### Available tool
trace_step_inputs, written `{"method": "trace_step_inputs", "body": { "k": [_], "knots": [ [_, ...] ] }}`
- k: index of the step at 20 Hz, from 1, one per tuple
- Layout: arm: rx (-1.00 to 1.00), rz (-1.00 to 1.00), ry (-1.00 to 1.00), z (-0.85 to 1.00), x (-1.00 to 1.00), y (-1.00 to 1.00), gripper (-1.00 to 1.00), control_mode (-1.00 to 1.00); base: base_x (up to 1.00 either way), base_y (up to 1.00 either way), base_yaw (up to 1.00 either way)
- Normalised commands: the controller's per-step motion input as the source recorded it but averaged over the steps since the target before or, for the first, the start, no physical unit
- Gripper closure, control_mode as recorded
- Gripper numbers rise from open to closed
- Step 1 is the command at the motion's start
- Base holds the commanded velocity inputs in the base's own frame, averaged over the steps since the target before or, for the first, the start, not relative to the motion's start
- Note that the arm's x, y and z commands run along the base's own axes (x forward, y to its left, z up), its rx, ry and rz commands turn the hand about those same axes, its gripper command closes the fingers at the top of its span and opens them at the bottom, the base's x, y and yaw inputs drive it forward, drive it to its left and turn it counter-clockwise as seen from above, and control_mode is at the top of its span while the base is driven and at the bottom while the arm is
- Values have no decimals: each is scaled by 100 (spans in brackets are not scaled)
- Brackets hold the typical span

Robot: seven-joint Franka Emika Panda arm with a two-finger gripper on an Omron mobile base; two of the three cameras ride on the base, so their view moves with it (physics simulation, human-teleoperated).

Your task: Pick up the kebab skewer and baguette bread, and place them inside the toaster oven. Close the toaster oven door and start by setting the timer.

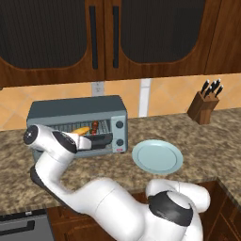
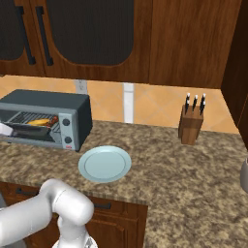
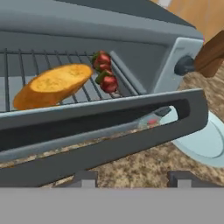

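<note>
On the wire rack inside the toaster oven (image 1: 77, 123) I see the baguette bread (image 3: 52, 85) lying at a slant, with the kebab skewer (image 3: 105, 72) just beside its right end in the hand view; whether the two touch I cannot tell. Both items rest on the rack bars, the skewer's red chunks nearer the knob panel. The toaster oven door (image 3: 105, 131) is partly raised, standing at an angle between flat and upright, its dark glass window crossing the hand view below the rack and its frame edge nearest the camera. Two round dark knobs show on the right panel.

I see the gripper (image 1: 96, 140) at the front of the oven, against the door. Its two finger tips (image 3: 85, 178) rise just under the door's lower edge. The jaws stand wide open and do not grip the door.

Right of the oven, a pale blue plate (image 1: 157, 156) lies on the speckled bench (image 1: 207, 141). Well apart, near the back wall, stands a wooden knife block (image 1: 204, 106).
</note>
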Motion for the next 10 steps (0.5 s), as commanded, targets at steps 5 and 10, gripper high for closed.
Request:
{"method": "trace_step_inputs", "body": {
  "k": [5, 10],
  "knots": [
    [12, 0, -7, 1, 65, -59, -100, -100, 0, 0, 0],
    [17, 0, 0, -3, 6, -36, -100, -100, 0, 0, 0]
  ]
}}
